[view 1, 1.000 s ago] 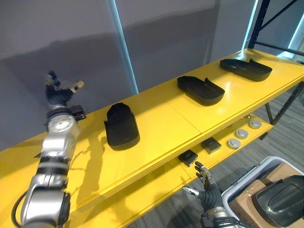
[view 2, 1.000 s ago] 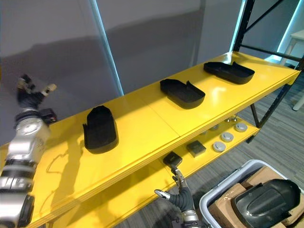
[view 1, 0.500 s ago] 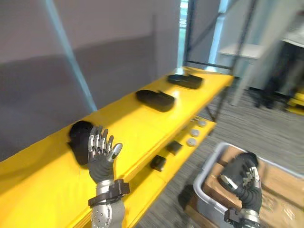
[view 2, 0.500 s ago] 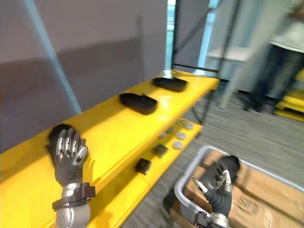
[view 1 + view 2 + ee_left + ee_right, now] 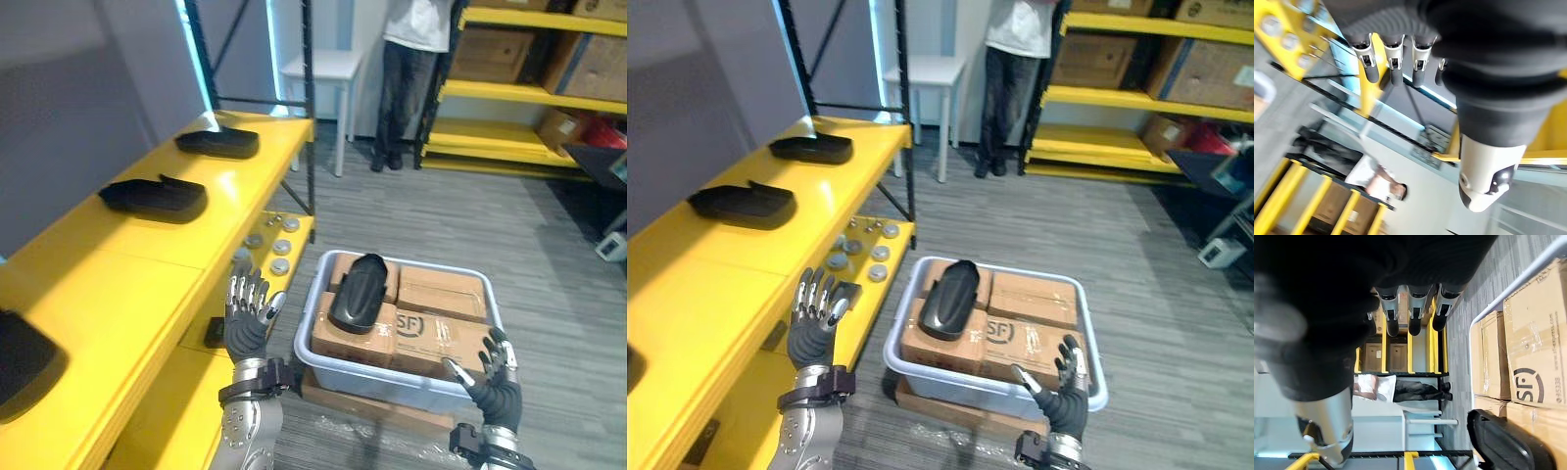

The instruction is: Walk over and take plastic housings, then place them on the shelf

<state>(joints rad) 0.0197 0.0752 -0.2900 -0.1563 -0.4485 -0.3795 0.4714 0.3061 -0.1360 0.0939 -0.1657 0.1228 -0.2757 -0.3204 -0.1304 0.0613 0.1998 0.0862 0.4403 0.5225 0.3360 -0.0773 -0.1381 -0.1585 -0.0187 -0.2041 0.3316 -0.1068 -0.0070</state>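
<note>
Both left hand [image 5: 245, 331] and right hand [image 5: 495, 385] hung open, empty; view swung from shelf [image 5: 147, 257] to binned housing [image 5: 358, 292], next grab I'd guess.

A grey plastic tub [image 5: 387, 384] stands on the striped grey carpet [image 5: 549, 255], resting on a flat cardboard box [image 5: 364, 407]. Several taped cardboard boxes [image 5: 431, 333] lie packed side by side inside the tub. Round grey discs [image 5: 284, 247] lie in a loose cluster on the lower tier of the yellow shelf, left of the tub. At the back, a person [image 5: 400, 93] in a white top and dark trousers stands beside a small white table [image 5: 318, 67]. To the person's right, a yellow storage rack [image 5: 490, 93] carries brown cartons [image 5: 485, 54]. A grey wall [image 5: 78, 69] with a vertical light strip [image 5: 196, 54] closes the left side.
</note>
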